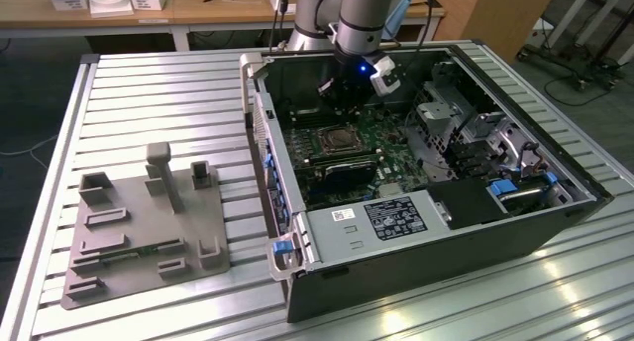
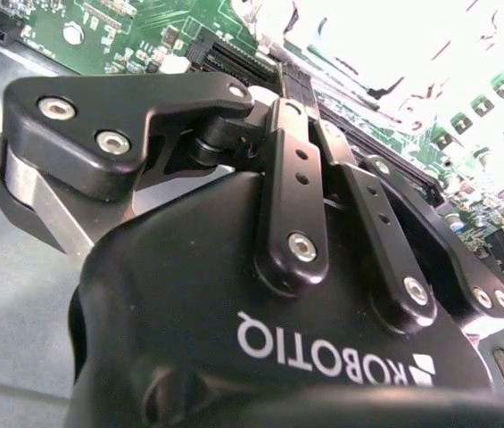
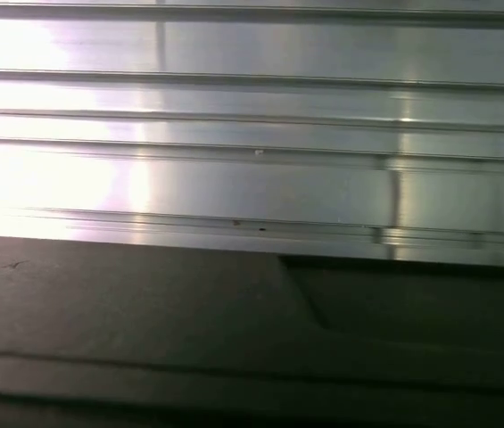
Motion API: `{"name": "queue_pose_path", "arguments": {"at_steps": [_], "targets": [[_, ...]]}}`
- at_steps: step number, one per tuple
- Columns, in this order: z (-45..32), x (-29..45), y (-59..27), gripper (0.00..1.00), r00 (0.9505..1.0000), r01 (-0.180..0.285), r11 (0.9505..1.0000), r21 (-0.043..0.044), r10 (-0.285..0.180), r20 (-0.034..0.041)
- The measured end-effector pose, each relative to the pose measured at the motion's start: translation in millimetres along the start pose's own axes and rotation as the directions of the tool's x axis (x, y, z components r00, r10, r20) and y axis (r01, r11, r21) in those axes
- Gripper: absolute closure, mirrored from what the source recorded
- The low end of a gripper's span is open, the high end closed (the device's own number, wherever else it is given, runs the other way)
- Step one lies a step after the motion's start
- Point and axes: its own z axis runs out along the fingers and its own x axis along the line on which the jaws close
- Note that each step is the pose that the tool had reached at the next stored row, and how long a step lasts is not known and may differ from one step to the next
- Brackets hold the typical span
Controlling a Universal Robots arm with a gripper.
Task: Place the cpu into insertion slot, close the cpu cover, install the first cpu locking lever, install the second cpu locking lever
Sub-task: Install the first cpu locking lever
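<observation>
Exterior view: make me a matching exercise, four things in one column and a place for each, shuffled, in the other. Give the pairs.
Things:
1. grey fixture plate
2. gripper
3. CPU socket
4. labelled grey box

Places:
A. above the far end of the open computer case
B. on the slatted table, at the exterior view's left of the case
C. at the near end of the case, by the blue latch
D. on the green motherboard, near the middle of the case

Pairs: 1-B, 2-A, 3-D, 4-C
</observation>
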Motion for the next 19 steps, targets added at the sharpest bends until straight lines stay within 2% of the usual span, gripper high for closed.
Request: {"name": "queue_pose_path", "arguments": {"at_steps": [12, 19], "targets": [[2.4, 0.1, -0.1, 0.90, 1.0000, 0.000, 1.0000, 0.0097, 0.000, -0.0007], [1.1, -0.1, 0.1, 0.90, 1.0000, 0.000, 1.0000, 0.0093, 0.000, -0.0014]]}}
